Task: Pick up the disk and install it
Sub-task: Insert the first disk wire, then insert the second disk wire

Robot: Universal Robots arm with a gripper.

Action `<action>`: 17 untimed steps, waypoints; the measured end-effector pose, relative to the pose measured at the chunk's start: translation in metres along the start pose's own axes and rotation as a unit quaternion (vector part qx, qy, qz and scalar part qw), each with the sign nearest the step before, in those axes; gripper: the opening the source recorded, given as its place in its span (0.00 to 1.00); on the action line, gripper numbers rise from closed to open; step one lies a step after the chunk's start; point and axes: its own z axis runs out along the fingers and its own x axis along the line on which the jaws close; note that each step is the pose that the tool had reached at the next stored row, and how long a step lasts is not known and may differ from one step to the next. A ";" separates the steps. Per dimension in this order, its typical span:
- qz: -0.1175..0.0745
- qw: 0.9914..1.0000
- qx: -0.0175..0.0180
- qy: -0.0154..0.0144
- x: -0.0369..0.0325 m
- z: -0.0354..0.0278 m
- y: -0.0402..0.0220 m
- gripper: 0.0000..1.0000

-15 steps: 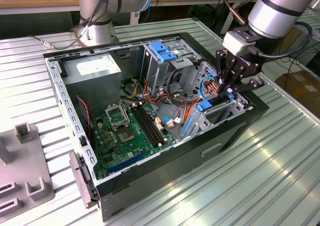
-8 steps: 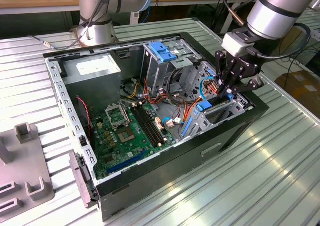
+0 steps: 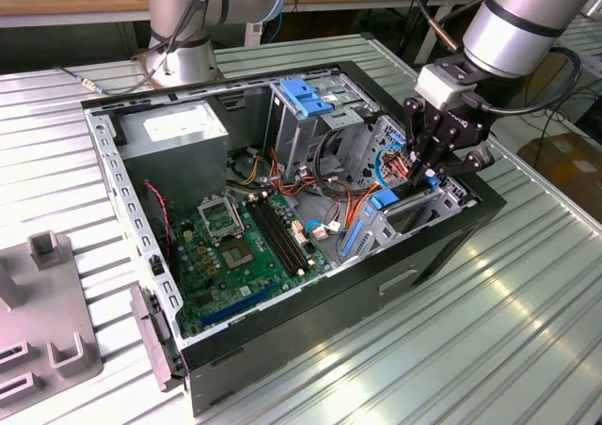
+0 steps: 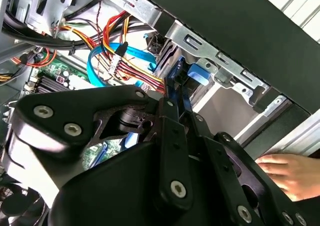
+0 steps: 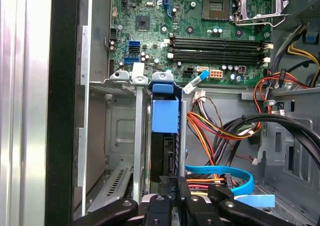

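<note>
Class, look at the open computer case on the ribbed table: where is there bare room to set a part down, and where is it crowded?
Bare: the ribbed metal table along the black computer case, on the exterior view's right. Also the strip between the case and the grey plastic fixture. Crowded: the drive cage corner, where the black gripper, red, orange and blue cables and the blue-framed disk pack together.

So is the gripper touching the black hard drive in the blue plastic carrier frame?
Cannot tell. In the first wrist view the gripper overlaps the end of the disk standing in the grey metal cage; any contact or gap is hidden.
</note>
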 end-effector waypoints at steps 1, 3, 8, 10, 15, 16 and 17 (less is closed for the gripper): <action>0.000 1.000 0.000 0.000 0.0000 -0.0003 0.0000 0.18; 0.000 1.000 0.000 0.000 -0.0001 -0.0065 0.0001 0.25; 0.000 1.000 0.000 0.000 -0.0002 -0.0164 0.0002 0.23; 0.000 1.000 0.000 0.000 -0.0002 -0.0167 0.0002 0.16; 0.000 1.000 0.000 0.000 -0.0002 -0.0170 0.0002 0.10; 0.000 1.000 0.000 0.000 -0.0002 -0.0170 0.0002 0.10; 0.000 1.000 0.000 0.000 -0.0002 -0.0173 0.0002 0.10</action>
